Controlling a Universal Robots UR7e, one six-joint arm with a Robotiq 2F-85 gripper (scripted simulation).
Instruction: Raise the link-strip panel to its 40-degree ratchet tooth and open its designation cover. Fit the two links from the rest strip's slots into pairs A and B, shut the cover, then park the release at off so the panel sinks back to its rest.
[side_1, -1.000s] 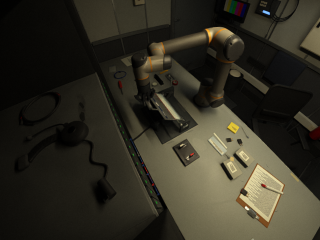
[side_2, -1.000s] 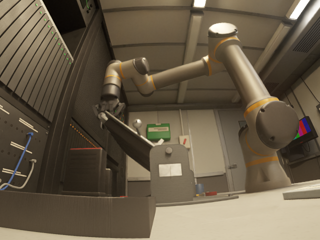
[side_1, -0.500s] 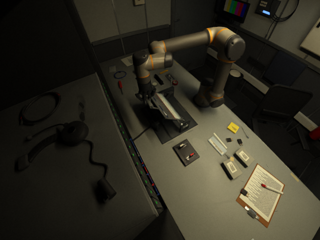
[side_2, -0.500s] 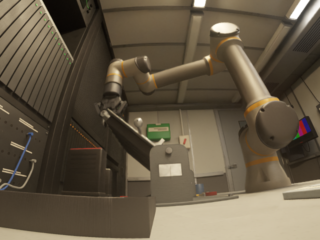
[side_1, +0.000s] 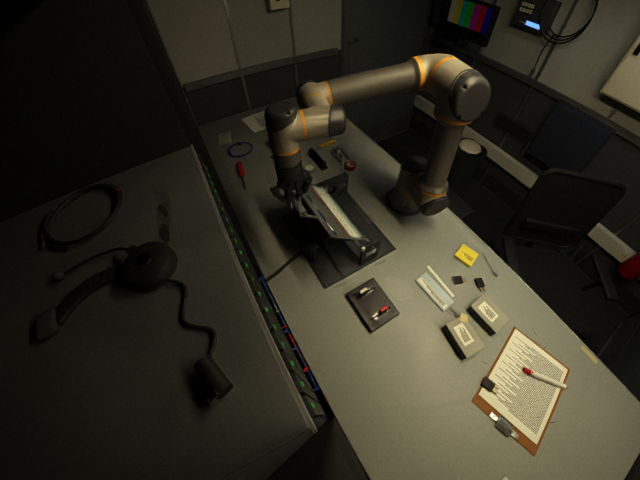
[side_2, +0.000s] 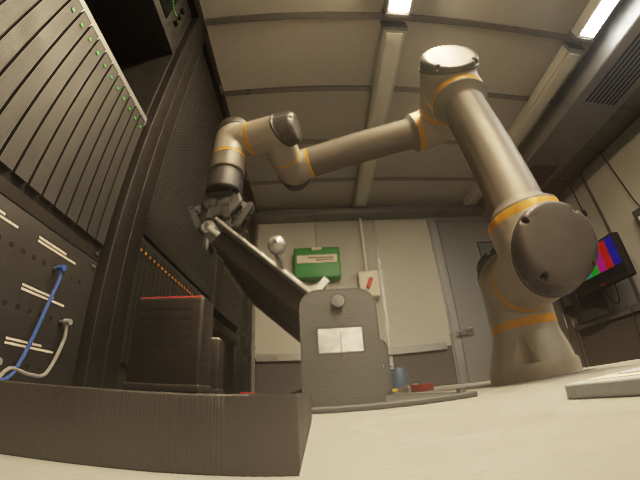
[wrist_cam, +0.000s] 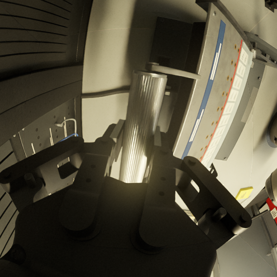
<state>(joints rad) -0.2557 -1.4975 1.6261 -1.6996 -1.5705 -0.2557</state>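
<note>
In the middle of the desk, on a dark mat, the link-strip panel (side_1: 333, 214) stands tilted up on its base, its raised edge toward the rack. A blue stripe and a white designation cover (wrist_cam: 233, 100) run along its face. A knurled metal handle bar (wrist_cam: 142, 121) runs along the raised edge. The rest strip (side_1: 372, 304), a dark tray, lies nearer on the desk with two links (side_1: 380, 311) in its slots. A ball-topped lever (side_2: 277, 245) rises behind the panel's side plate (side_2: 340, 345). My gripper (side_1: 290, 195) is at the raised edge, closed around the handle bar.
Behind the panel lie a blue ring (side_1: 240, 150), a red screwdriver (side_1: 240, 170) and small parts. The equipment rack (side_2: 67, 170) stands close on the left. Nearer on the desk are a yellow pad (side_1: 466, 255), two boxes (side_1: 474, 325) and a clipboard (side_1: 522, 390). The arm's base (side_1: 421, 191) stands right.
</note>
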